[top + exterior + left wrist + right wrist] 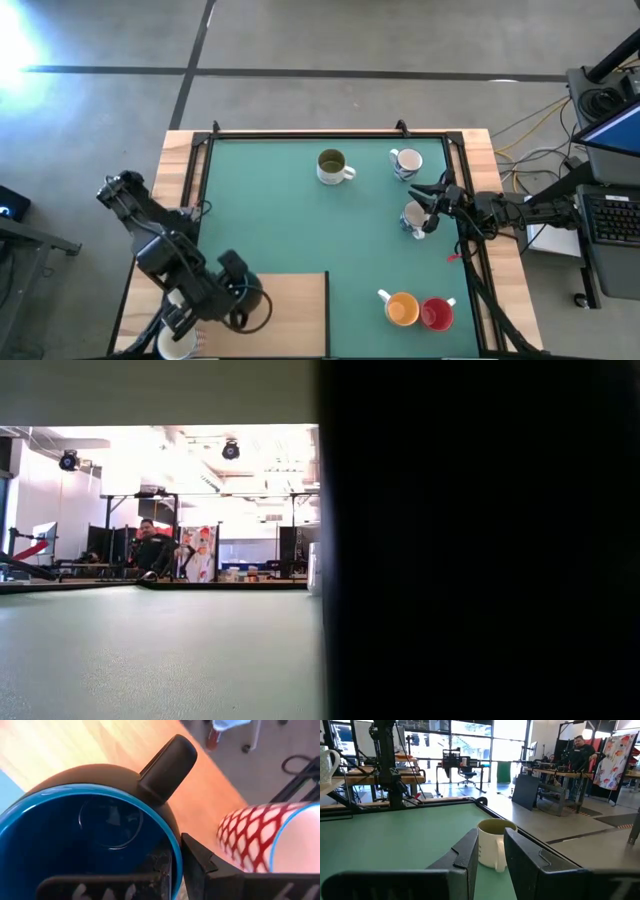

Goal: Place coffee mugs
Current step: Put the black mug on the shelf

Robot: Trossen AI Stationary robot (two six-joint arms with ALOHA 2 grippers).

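Fingers of the left gripper (172, 870) clamp the unmarked dark blue mug's (85, 835) rim; right gripper (490, 850) fingers parted.

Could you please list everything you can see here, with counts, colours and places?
Green mug: one, olive inside, far middle of the mat.
White mugs: three, one far right, one by the right gripper, one on the board.
Orange mug: one, near right.
Red mug: one, beside the orange mug.
Blue mug: one, dark with a blue inside, on the board.
Netted mug: one, white with a red net pattern, near left corner.
Mat: one, green, covers the table.
Board: one, wooden, near left.
Person: one, in the room behind.
Left gripper: shut on the blue mug's rim.
Right gripper: open, at the right edge.
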